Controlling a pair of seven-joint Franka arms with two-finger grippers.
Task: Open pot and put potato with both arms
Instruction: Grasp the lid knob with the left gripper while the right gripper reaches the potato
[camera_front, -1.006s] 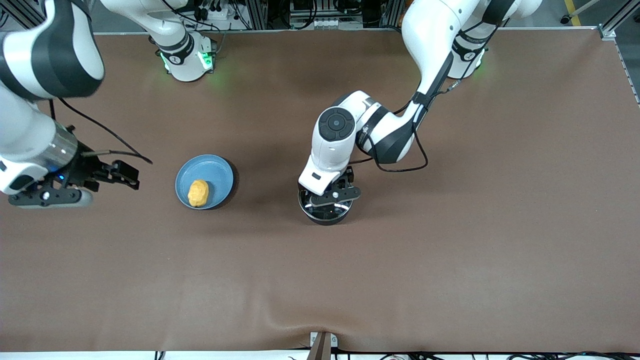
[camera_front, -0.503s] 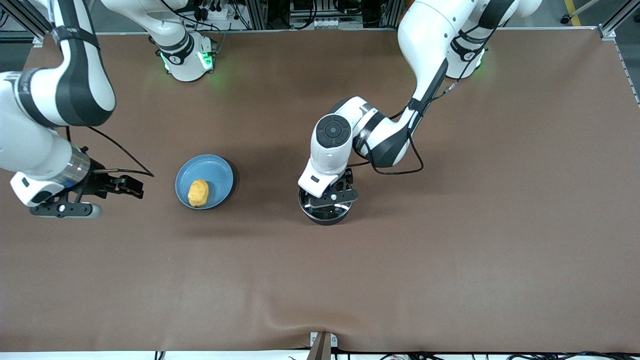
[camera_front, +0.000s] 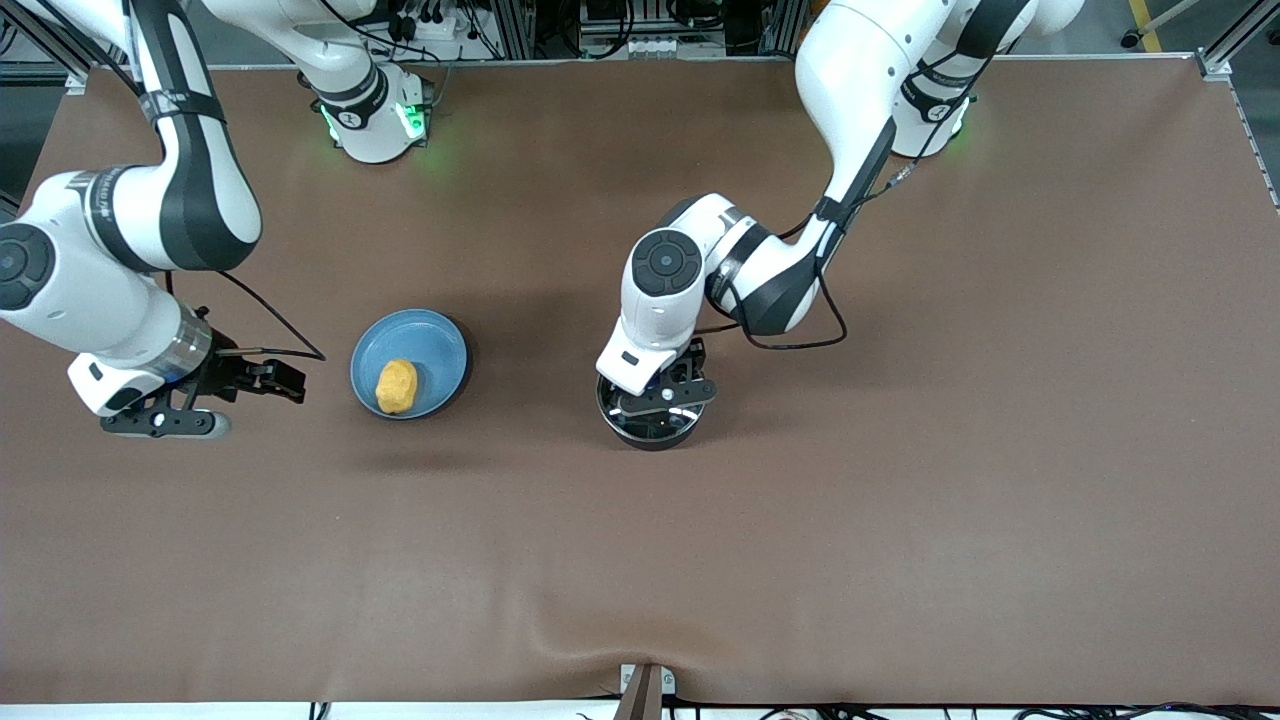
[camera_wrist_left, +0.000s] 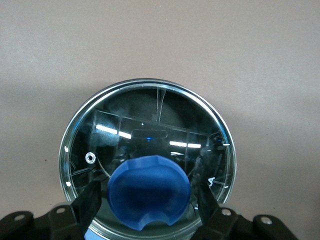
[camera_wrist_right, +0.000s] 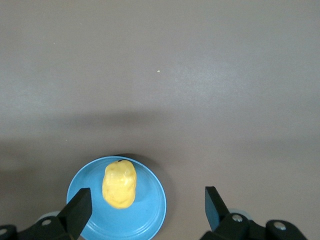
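The black pot (camera_front: 650, 428) stands mid-table with its clear glass lid (camera_wrist_left: 150, 125) on. My left gripper (camera_front: 657, 402) is low over the lid and open, with one finger (camera_wrist_left: 87, 202) on each side of the blue knob (camera_wrist_left: 148, 192) and a small gap to each. The pot's handle is hidden. The yellow-orange potato (camera_front: 397, 385) lies on a light-blue plate (camera_front: 435, 345). My right gripper (camera_front: 283, 381) is open and empty over the table beside the plate, toward the right arm's end. Its wrist view shows the potato (camera_wrist_right: 120, 184) on the plate (camera_wrist_right: 150, 210).
The brown table cover (camera_front: 900, 450) stretches around the pot and the plate. The two arm bases (camera_front: 375, 120) stand along the table's edge farthest from the front camera. A small metal bracket (camera_front: 645, 685) sits at the nearest edge.
My right arm has swung in toward the plate, carrying its open gripper closer to it. My left gripper has stayed over the lid, barely shifting.
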